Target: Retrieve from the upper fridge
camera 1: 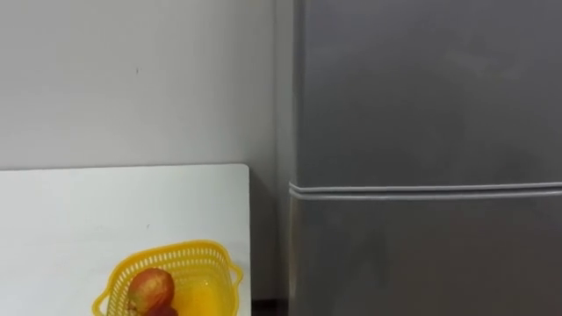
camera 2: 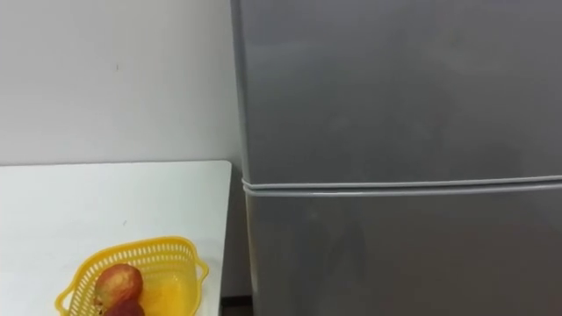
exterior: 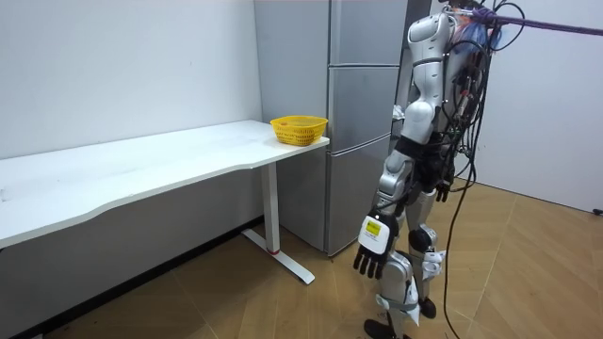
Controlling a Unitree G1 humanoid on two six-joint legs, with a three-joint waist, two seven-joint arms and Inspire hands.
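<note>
Fridge (camera 1: 421,132) doors are closed. The upper door (camera 1: 421,88) meets the door beneath (camera 1: 421,254) at a thin pale seam (camera 1: 421,189) running level across the front. Both faces are flat, smooth, dull grey metal with a soft sheen.

In the room view the left robot hand (exterior: 372,256) hangs at the end of a lowered arm beside the robot's thigh. Its dark fingers are loose and point down, released, grasping and touching nothing. The fridge stands ahead of this robot hand and apart from it, with the upper door well above it. The robot stands upright on a wooden floor (exterior: 236,301), facing the fridge front.

Above the robot hand and toward the room view's left, a white table (camera 1: 88,211) with a smooth flat top ends just beside the fridge. At that end sits a yellow plastic basket (camera 1: 189,256) with latticed walls and a wavy rim.

The eye views look down into the basket, where a rounded red fruit (camera 1: 151,285) with yellowish streaks lies against a darker red one at the picture's lower edge. From the room view the basket's contents cannot be made out. That view takes in the fridge's tall boxy shape, a further seam lower on its front, and the table's slim white leg. A plain pale wall (camera 1: 132,79) rises behind the table.
</note>
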